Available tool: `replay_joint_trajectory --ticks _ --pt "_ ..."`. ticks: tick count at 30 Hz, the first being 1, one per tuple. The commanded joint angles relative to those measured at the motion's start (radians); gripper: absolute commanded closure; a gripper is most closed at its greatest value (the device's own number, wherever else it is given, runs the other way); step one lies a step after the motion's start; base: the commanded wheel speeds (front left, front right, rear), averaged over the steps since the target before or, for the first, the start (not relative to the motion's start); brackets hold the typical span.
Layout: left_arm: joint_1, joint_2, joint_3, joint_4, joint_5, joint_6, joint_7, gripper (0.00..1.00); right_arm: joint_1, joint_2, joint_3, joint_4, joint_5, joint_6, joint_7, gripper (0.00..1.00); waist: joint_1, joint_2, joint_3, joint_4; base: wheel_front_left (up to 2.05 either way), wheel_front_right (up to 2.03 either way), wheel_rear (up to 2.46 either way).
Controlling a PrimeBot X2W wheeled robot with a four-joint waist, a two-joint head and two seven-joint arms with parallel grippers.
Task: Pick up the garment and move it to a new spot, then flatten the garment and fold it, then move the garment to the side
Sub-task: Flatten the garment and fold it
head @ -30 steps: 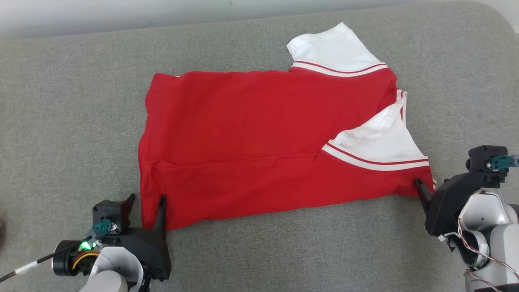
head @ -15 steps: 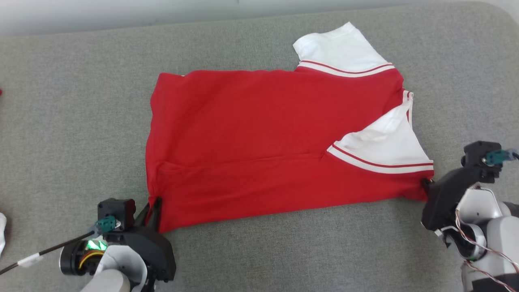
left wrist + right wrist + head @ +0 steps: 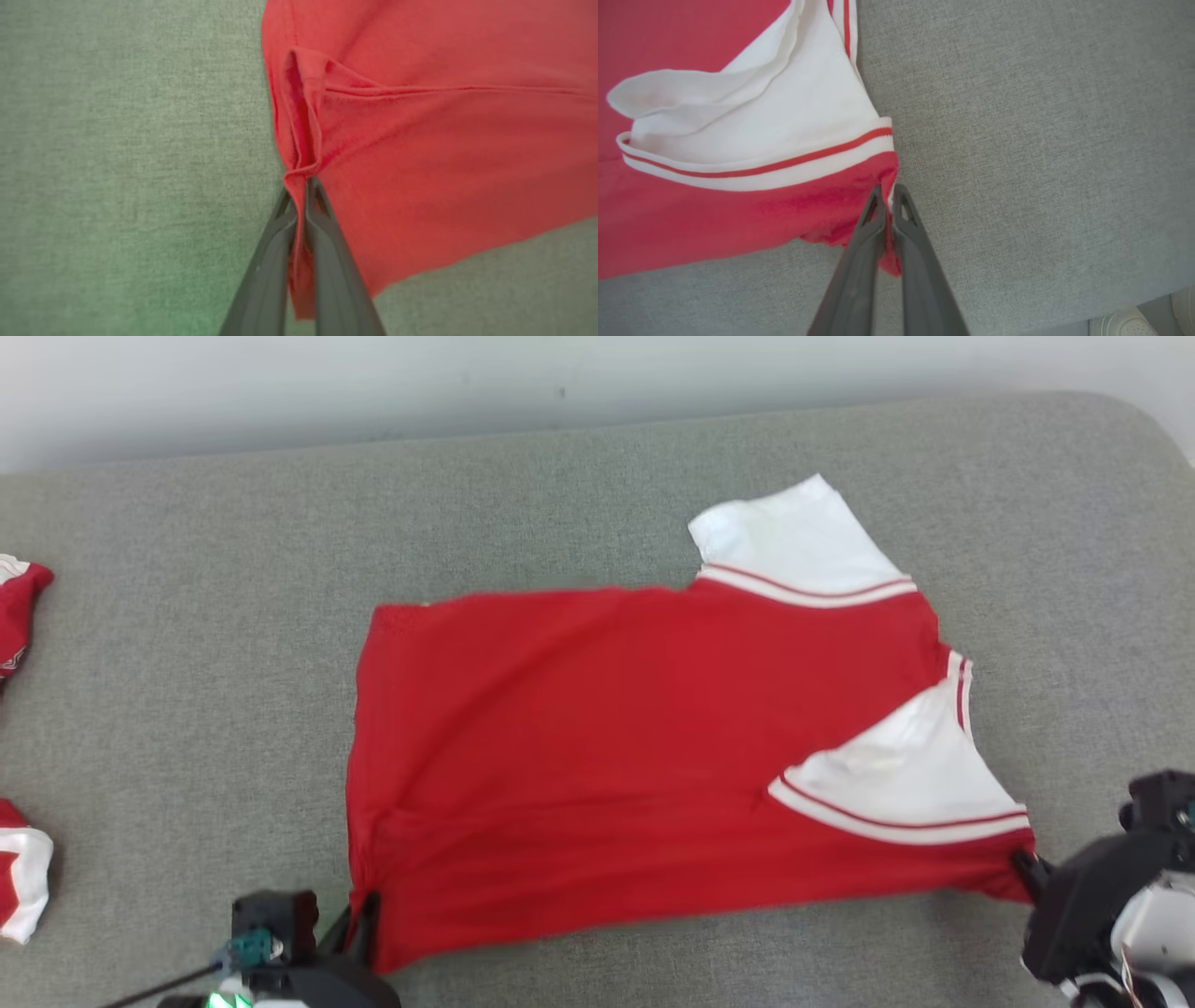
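Clenching the garment point(image 3: 607, 756) in their jaws, left gripper point(image 3: 302, 184) and right gripper point(image 3: 887, 191) pinch its near corners.

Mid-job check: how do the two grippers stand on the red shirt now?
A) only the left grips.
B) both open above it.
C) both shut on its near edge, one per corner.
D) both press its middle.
C: the left gripper and the right gripper each pinch a near corner of the red shirt between closed fingers.
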Motion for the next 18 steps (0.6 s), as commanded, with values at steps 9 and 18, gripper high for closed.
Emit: replay_joint_trajectory --ticks 9,18 --pt "0.105 0.005 -0.009 -0.009 -0.039 0.014 0.009 0.29 0.118 0.023 -0.038 -0.052 -0.008 -0.002 0.016 1.0 0.0 0.0 -0.015 0.002 0.0 0.0 0.0" --pt "0.087 0.02 0.04 -0.021 -0.055 0.029 -0.032 0.0 0.05 0.025 -0.017 -0.076 -0.051 -0.002 -0.056 0.0 0.0 0.0 -0.029 -0.004 0.0 0.0 0.0"
